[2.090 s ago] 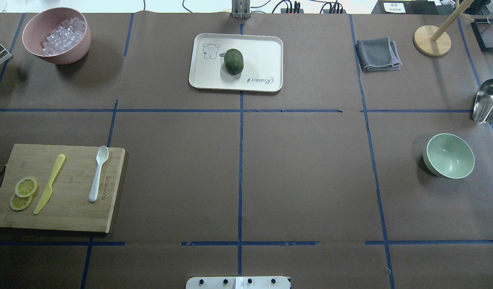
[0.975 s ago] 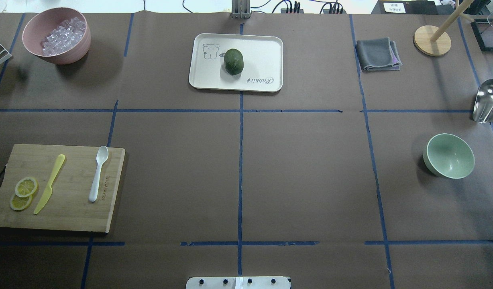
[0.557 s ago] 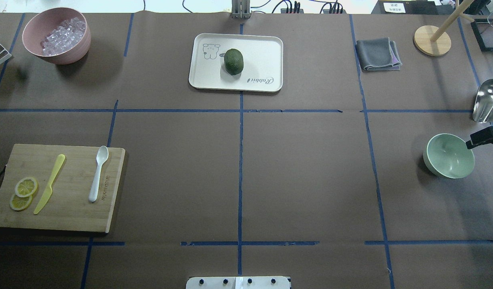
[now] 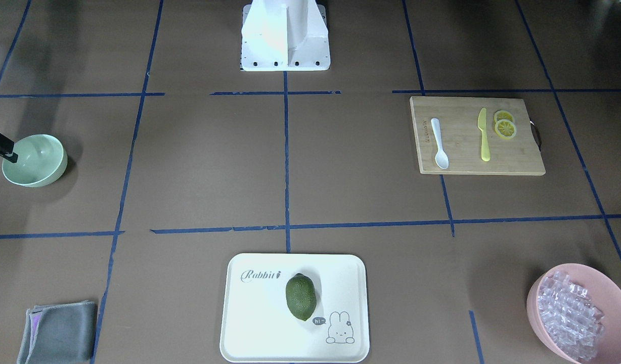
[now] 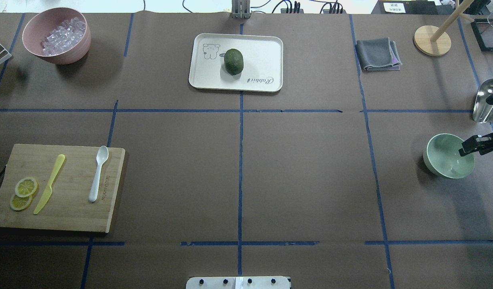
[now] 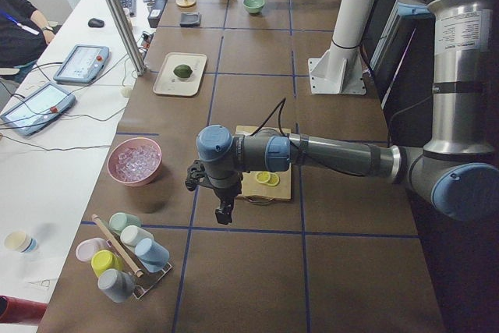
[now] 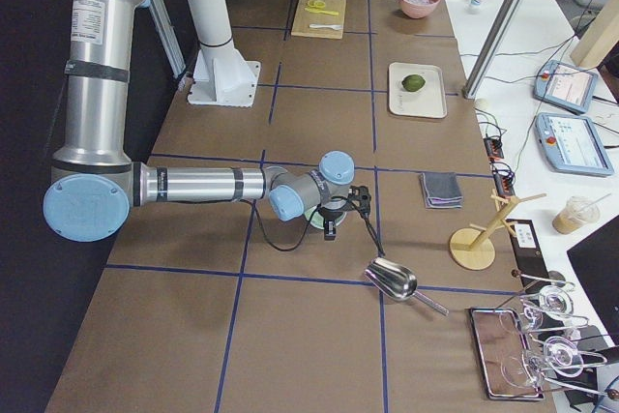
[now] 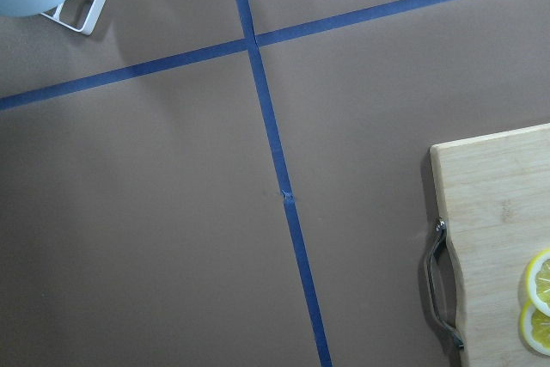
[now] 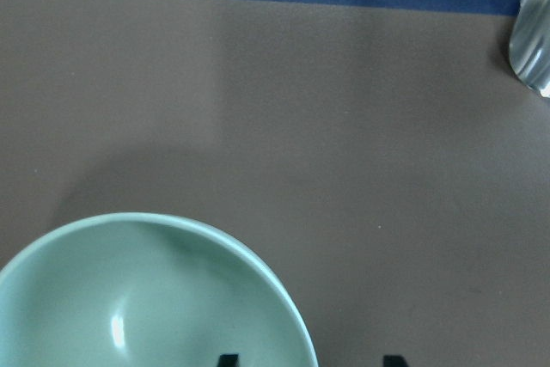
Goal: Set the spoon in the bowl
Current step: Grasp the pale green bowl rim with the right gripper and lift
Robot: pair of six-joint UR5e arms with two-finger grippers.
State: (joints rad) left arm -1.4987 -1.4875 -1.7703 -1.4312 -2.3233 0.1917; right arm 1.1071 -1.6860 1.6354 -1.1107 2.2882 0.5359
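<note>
The white spoon (image 5: 98,174) lies on the wooden cutting board (image 5: 70,216) at the near left, scoop pointing away; it also shows in the front view (image 4: 438,143). The mint-green bowl (image 5: 445,160) stands at the right, empty. My right gripper (image 5: 471,146) hangs over the bowl's right rim. In the right wrist view its two fingertips (image 9: 228,358) stand apart, open and empty, above the bowl (image 9: 146,298). My left gripper (image 6: 224,212) shows only in the exterior left view, beside the board's outer end; I cannot tell whether it is open.
A yellow knife (image 5: 49,182) and lemon slices (image 5: 23,192) share the board. A pink bowl of ice (image 5: 56,36) is far left, a tray (image 5: 262,48) with a green fruit far centre. A grey cloth (image 5: 377,54), wooden stand (image 5: 431,40) and metal scoop (image 5: 487,100) are far right.
My right gripper has come in from the right edge and moved over the bowl's right rim. The spoon and bowl have not moved.
</note>
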